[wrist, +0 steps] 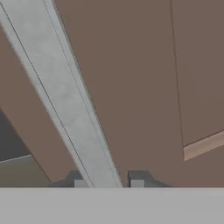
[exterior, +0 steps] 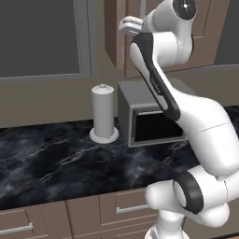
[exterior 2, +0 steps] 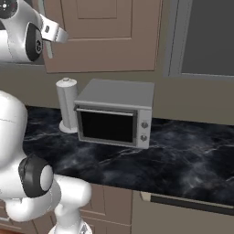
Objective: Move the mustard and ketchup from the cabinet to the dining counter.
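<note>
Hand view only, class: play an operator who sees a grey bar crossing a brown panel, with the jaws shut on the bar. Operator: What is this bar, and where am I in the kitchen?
Observer: It is the long handle of the wall cabinet, which hangs above a black marble worktop.
Operator: What stands under the cabinet?
Observer: A grey microwave sits on the worktop below it.
Operator: Anything beside the microwave?
Observer: An upright paper towel roll stands on the worktop, to the microwave's left as the base cameras see it.
</note>
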